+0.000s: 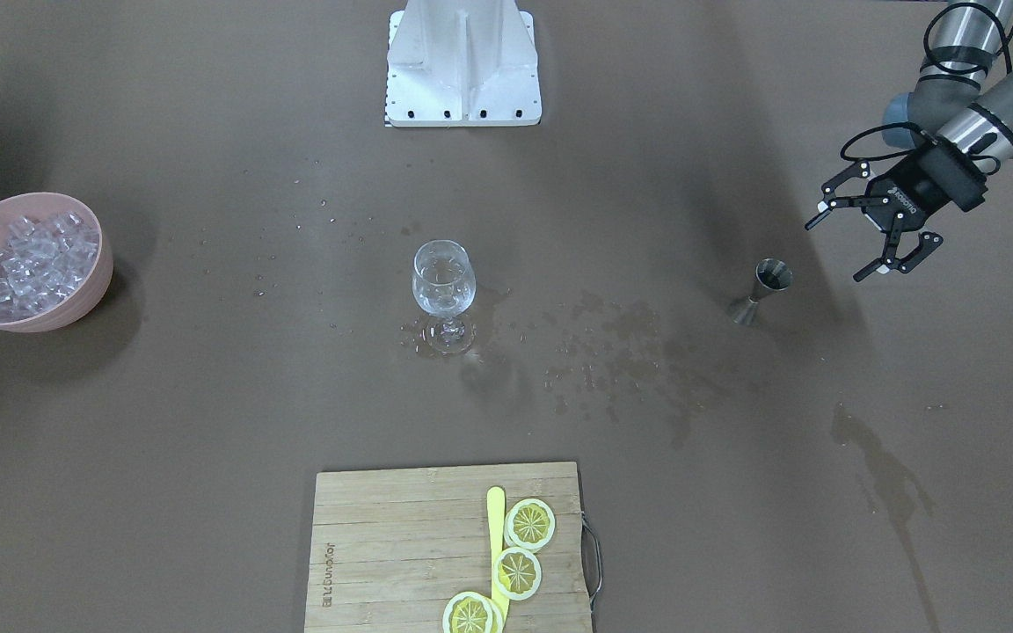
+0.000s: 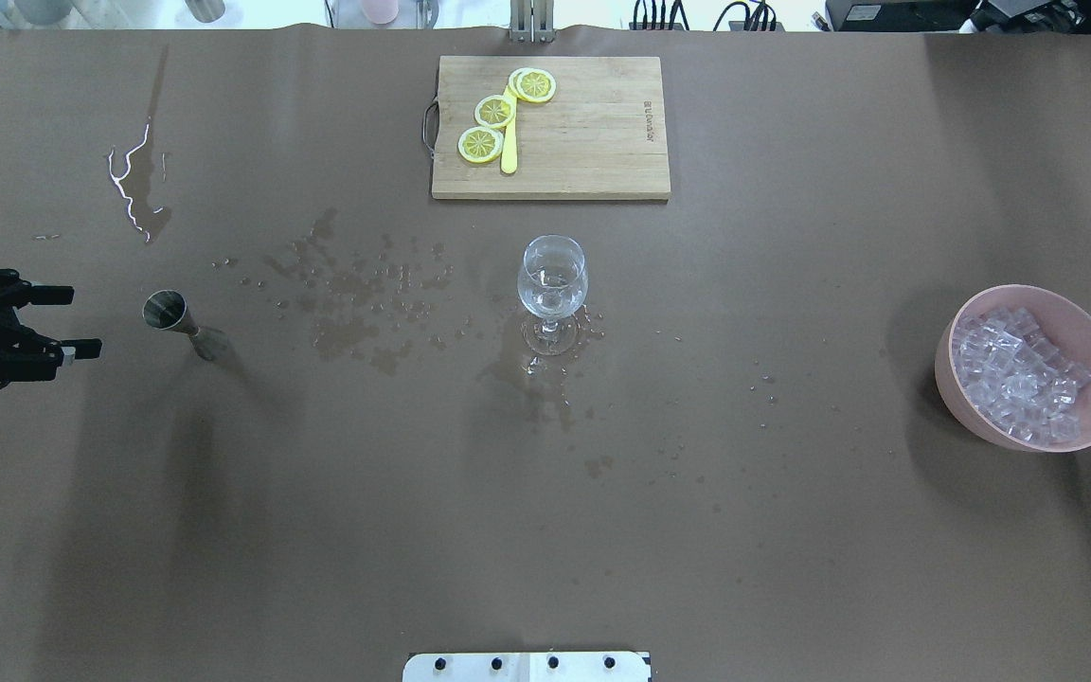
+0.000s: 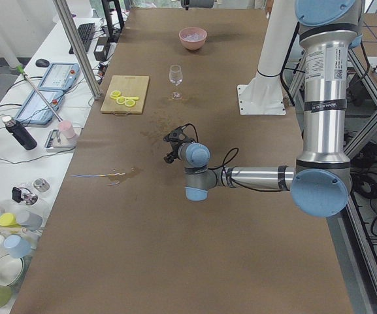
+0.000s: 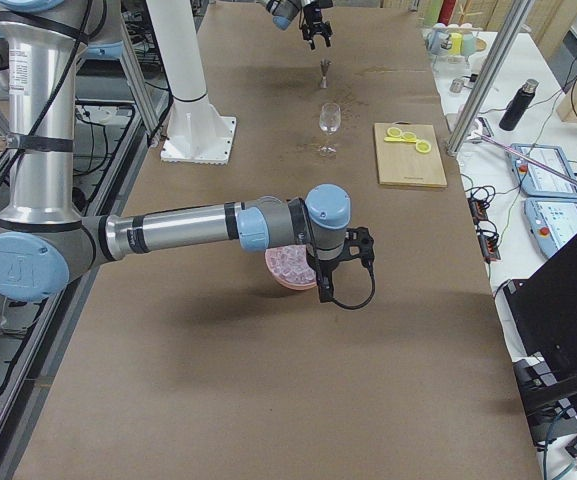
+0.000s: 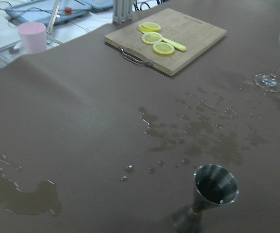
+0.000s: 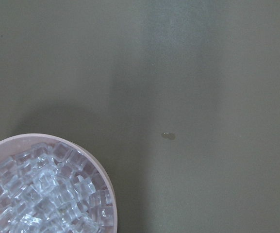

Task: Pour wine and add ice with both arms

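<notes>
Currently, the left tool [image 2: 81, 323] is held spread open and empty near the metal jigger [image 2: 171, 317], while the ice [image 2: 1019, 374] is piled in the pink bowl [image 2: 981, 428], well apart from the glass [image 2: 553, 279], near the right tool [image 4: 340, 270], which is also open and empty.

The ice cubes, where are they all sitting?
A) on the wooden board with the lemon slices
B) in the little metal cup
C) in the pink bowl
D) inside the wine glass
C: the ice cubes lie heaped inside the pink bowl, which stands by itself at one end of the table.
</notes>
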{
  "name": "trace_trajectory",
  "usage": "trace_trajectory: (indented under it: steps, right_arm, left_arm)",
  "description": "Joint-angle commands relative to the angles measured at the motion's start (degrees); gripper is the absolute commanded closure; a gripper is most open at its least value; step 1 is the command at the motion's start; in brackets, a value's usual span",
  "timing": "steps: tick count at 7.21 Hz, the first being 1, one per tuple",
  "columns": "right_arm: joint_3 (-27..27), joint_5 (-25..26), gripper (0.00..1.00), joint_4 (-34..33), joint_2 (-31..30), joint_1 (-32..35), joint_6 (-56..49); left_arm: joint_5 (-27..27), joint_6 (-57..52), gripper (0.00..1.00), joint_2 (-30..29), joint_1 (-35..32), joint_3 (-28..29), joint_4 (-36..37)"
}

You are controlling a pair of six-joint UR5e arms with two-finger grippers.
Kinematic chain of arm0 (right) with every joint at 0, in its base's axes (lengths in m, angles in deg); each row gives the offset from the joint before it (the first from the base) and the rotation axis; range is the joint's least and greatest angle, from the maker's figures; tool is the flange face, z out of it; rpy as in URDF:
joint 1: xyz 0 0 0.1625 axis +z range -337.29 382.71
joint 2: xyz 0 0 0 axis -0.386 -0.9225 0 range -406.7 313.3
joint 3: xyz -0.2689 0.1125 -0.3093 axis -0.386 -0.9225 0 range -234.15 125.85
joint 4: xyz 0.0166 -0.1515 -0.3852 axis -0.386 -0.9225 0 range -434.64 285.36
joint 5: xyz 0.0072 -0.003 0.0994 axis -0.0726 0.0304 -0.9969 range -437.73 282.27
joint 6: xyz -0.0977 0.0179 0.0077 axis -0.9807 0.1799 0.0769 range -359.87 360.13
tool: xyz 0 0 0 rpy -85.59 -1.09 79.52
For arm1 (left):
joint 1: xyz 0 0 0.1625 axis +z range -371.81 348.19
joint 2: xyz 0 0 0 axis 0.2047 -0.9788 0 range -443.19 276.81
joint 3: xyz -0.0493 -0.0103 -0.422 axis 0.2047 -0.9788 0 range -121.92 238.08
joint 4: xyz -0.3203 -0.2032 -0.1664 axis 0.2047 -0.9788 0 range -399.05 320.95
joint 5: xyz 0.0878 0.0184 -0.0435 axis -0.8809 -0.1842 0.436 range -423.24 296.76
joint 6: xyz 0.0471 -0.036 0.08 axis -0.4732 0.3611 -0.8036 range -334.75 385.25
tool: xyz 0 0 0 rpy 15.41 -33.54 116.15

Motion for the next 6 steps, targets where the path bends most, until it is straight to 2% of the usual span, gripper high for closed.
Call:
trace_trajectory:
  steps: [1,4,6]
  right_arm:
    - [-0.18,0.0,0.0,0.01,0.15,-0.08,-0.07]
    - [-0.18,0.09,0.0,0.01,0.41,-0.08,0.02]
    - [-0.18,0.09,0.0,0.1,0.41,-0.08,-0.07]
  left_arm:
    - [-9.83,-1.79,0.03,-0.6,6.07,0.03,-0.11]
    - [-18.2,-1.88,0.03,-1.31,12.32,0.38,-0.02]
    - [-21.3,-2.06,0.03,-3.76,12.43,4.23,-0.11]
